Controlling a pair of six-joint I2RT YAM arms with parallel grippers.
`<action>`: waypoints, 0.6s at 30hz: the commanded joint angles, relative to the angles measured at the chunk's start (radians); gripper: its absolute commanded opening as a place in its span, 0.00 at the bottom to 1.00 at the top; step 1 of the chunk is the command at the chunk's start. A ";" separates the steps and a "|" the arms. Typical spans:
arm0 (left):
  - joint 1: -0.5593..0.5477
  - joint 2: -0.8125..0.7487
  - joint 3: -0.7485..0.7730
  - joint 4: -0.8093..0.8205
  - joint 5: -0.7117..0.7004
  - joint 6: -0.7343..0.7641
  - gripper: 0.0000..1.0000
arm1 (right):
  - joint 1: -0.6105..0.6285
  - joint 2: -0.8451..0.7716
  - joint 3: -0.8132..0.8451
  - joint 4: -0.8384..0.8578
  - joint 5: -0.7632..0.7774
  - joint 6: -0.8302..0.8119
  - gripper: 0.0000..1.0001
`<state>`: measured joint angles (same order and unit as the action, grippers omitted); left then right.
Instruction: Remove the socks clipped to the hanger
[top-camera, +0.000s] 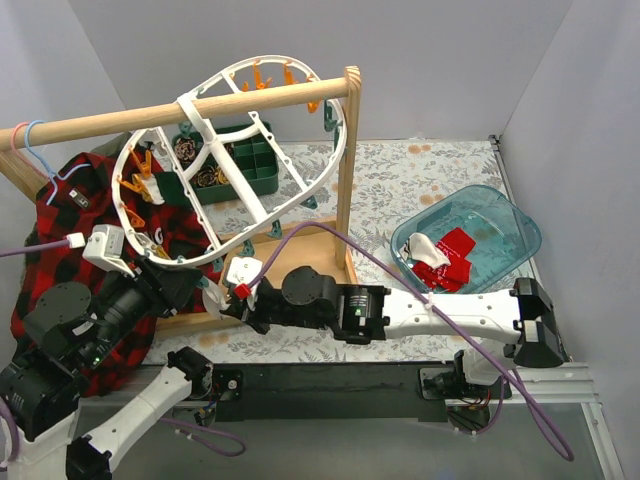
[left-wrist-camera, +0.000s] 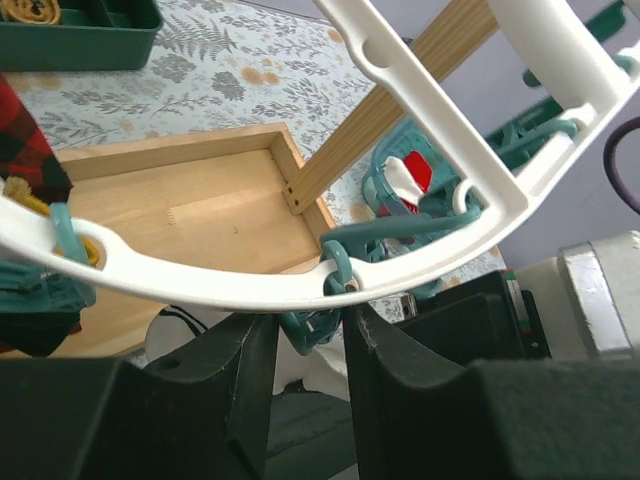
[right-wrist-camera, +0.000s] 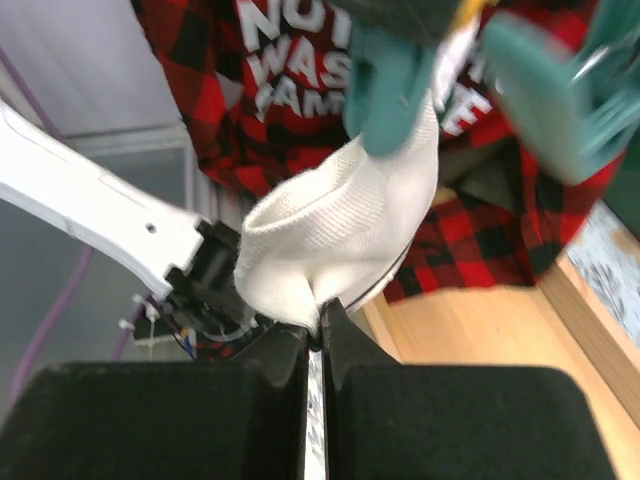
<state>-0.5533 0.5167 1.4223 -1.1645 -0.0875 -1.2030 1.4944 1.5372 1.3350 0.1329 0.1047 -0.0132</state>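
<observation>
While my right claw (right-wrist-camera: 316, 335) pinches the white cuff of a sock (right-wrist-camera: 340, 225) hung from a blurred teal clip (right-wrist-camera: 388, 85), my left claw (left-wrist-camera: 308, 340) squeezes a clip on the hanger (left-wrist-camera: 230, 285) rim; the sock's pattern stays hidden.

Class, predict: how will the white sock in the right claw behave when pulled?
Probably floppy: the sock folds below its teal clip. Likely light, since that clip holds it. The knit shouldn't slip in the right claw.

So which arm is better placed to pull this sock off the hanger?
Right. The right gripper is pinched on the white sock hanging from the hanger, so it probably only needs to pull. The left gripper just squeezes a clip on the rim.
</observation>
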 joint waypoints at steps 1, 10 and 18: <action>-0.002 -0.001 -0.031 0.101 0.143 0.088 0.00 | 0.000 -0.109 -0.077 0.031 0.116 0.002 0.01; -0.003 -0.009 -0.010 0.118 0.179 0.157 0.00 | -0.046 -0.247 -0.215 0.013 0.229 0.064 0.01; 0.000 0.016 -0.052 0.252 0.460 0.183 0.00 | -0.370 -0.588 -0.453 -0.200 0.415 0.225 0.01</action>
<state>-0.5529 0.4999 1.3811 -1.0603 0.1761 -1.0706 1.2690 1.1267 0.9474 0.0513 0.3519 0.1123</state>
